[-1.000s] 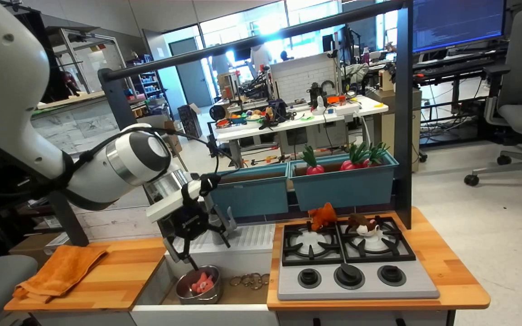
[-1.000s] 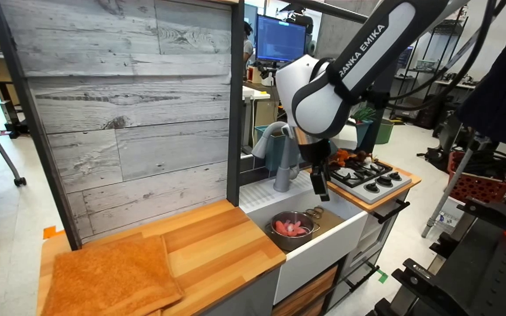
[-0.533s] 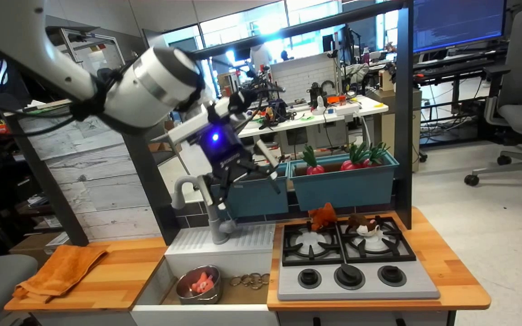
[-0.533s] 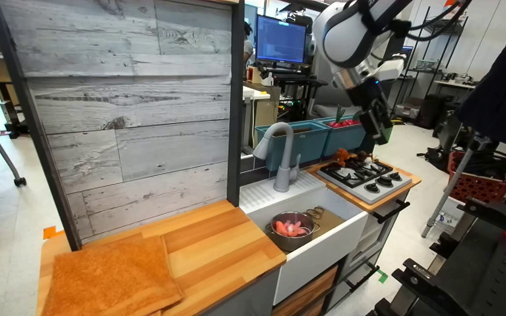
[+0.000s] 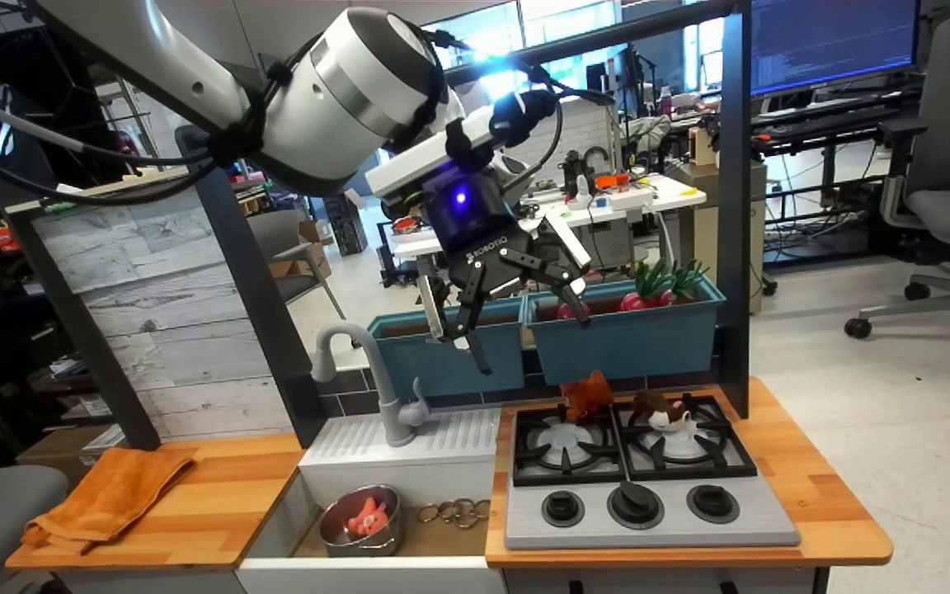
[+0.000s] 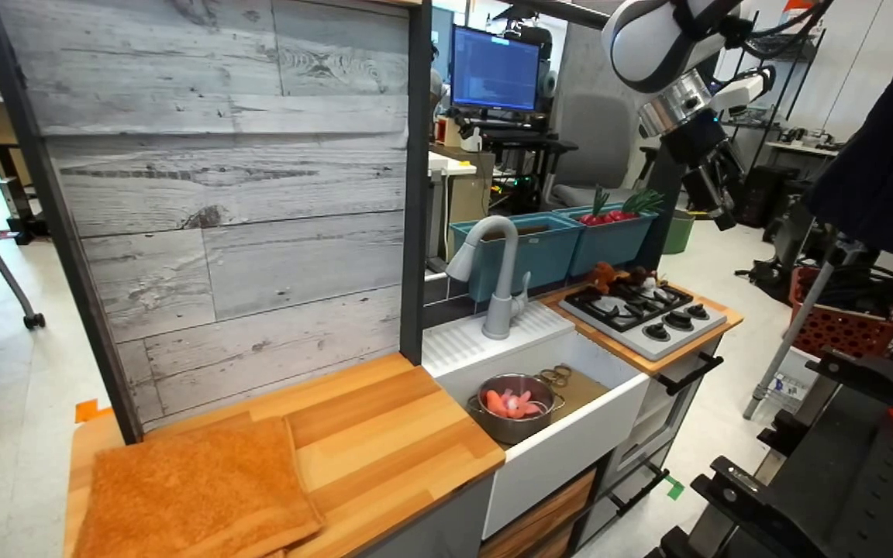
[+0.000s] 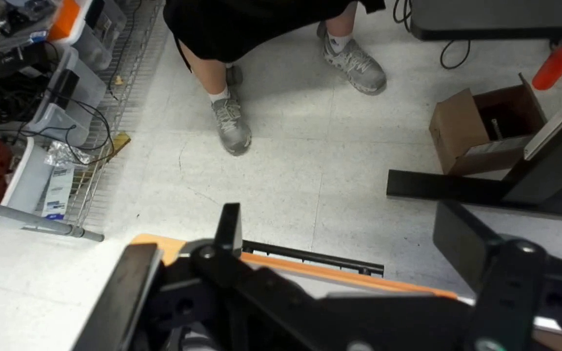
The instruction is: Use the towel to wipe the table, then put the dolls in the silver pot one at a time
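An orange towel (image 5: 112, 495) lies folded on the wooden counter (image 5: 232, 470) left of the sink; it also shows at the lower left in an exterior view (image 6: 198, 484). The silver pot (image 5: 388, 532) stands in the sink with a pink doll (image 5: 369, 517) inside; pot (image 6: 512, 428) and doll (image 6: 512, 403) show there too. An orange-brown doll (image 5: 586, 396) and a brown and white doll (image 5: 663, 410) sit at the back of the stove. My gripper (image 5: 534, 342) is open and empty, high in front of the planters. In the wrist view its jaws (image 7: 343, 231) stand wide apart.
A grey faucet (image 5: 384, 388) rises behind the sink. Teal planters (image 5: 627, 338) stand behind the counter, one with red radishes. Metal rings (image 5: 458, 513) lie beside the pot. A black post (image 5: 735, 206) rises behind the stove (image 5: 648, 511). A person's shoes (image 7: 354, 66) show in the wrist view.
My gripper has risen from just above the pot and moved away toward the stove side, staying open. The pot, dolls and towel have not visibly moved.
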You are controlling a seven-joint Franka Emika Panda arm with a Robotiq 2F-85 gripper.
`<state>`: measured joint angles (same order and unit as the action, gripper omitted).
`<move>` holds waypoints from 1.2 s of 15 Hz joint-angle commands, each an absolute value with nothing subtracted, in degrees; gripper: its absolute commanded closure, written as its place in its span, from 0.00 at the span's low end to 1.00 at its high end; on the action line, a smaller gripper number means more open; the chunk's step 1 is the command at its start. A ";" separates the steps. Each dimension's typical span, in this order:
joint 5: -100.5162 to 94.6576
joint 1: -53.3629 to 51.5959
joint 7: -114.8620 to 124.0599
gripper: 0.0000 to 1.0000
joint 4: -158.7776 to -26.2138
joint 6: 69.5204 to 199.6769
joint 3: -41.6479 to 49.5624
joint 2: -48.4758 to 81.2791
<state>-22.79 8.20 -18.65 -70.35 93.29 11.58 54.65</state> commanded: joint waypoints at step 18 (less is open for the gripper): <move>-4.11 19.34 -17.77 0.00 -73.07 136.28 3.67 56.72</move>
